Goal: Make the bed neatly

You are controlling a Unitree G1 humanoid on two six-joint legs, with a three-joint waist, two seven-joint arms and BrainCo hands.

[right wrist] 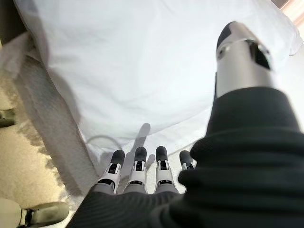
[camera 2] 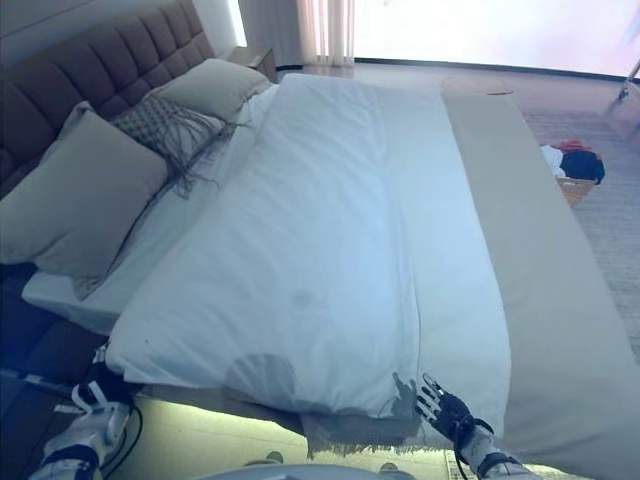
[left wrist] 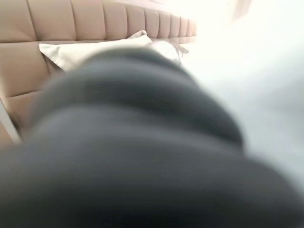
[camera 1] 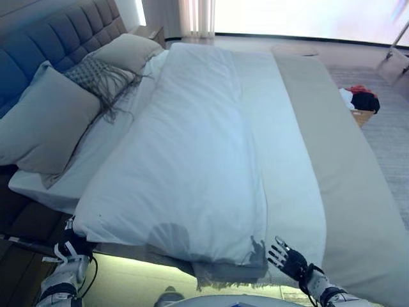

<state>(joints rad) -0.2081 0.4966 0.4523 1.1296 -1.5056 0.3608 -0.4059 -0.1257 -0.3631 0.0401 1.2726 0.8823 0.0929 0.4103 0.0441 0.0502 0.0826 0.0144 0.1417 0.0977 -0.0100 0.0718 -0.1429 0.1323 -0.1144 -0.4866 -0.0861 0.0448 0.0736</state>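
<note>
— Where does the white duvet point(camera 1: 192, 160) lie?
— It lies across the middle of the bed point(camera 1: 348, 185), spread out broad and mostly flat. Its near edge hangs at the 6 o'clock edge of the mattress, with a grey fringed throw point(camera 1: 230, 274) poking out just under that corner.

— And the right hand point(camera 1: 287, 257)?
— At about 5 o'clock, at the duvet's near corner. Its fingers point(right wrist: 137, 164) are straight and spread, tips hovering clear of the white cloth, the thumb standing apart. Nothing is grasped there.

— The left hand point(camera 1: 69, 248)?
— At 7 o'clock, tucked under the duvet's near left corner. Its wrist view is filled by the blurred dark cover, but its fingers are clenched.

— What surrounds the duvet?
— A beige strip of bed cover point(camera 1: 332, 147) runs along the 3 o'clock side. At 9 to 11 o'clock, two plain pillows point(camera 1: 45, 121) and a patterned fringed cushion point(camera 1: 96, 75) lean on the tufted headboard point(camera 1: 57, 32). A basket of clothes point(camera 1: 359, 102) sits on the floor at 2 o'clock, right beside the bed.
</note>
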